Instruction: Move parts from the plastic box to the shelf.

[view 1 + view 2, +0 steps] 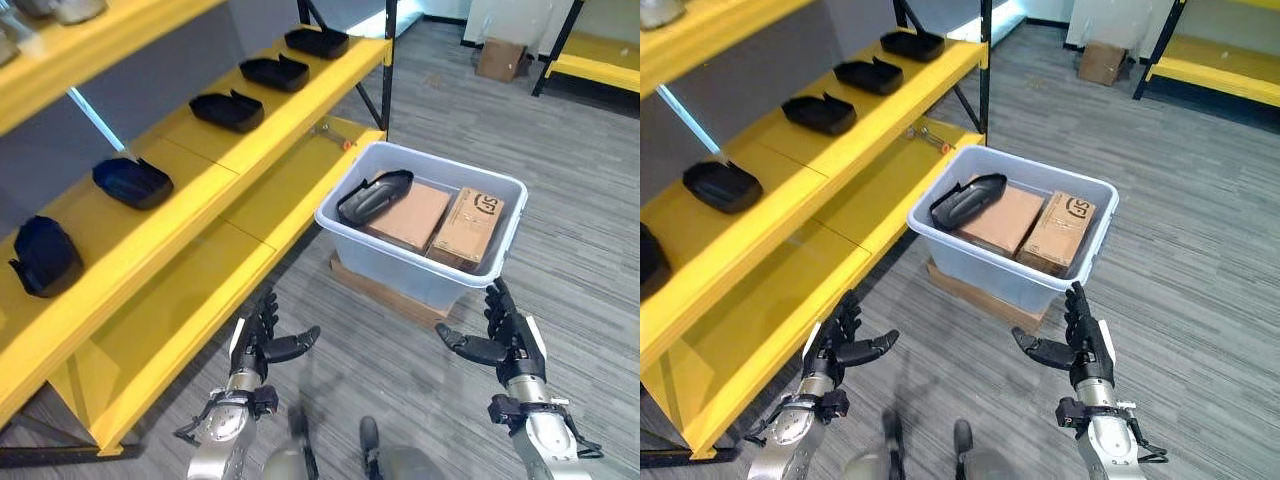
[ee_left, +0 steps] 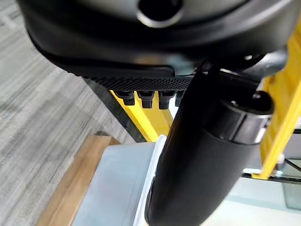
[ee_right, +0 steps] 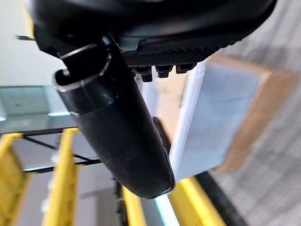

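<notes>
A pale plastic box (image 1: 505, 222) stands on a wooden board on the floor. Inside it a black part (image 1: 372, 196) lies on top of the left one of two cardboard cartons (image 1: 468, 226). Several black parts (image 1: 133, 182) sit in a row on the middle board of the yellow shelf (image 1: 200, 200). My left hand (image 1: 262, 345) hovers low, short of the box and to its left, fingers straight, empty. My right hand (image 1: 503, 343) is held up just in front of the box's near right corner, also open and empty. The box wall (image 2: 117, 179) shows past the left thumb.
The lower yellow shelf board (image 1: 170, 320) runs along the left, beside the box. A cardboard carton (image 1: 500, 58) stands on the floor far back. Another yellow rack (image 1: 595, 55) is at the back right. Grey plank floor lies to the right of the box.
</notes>
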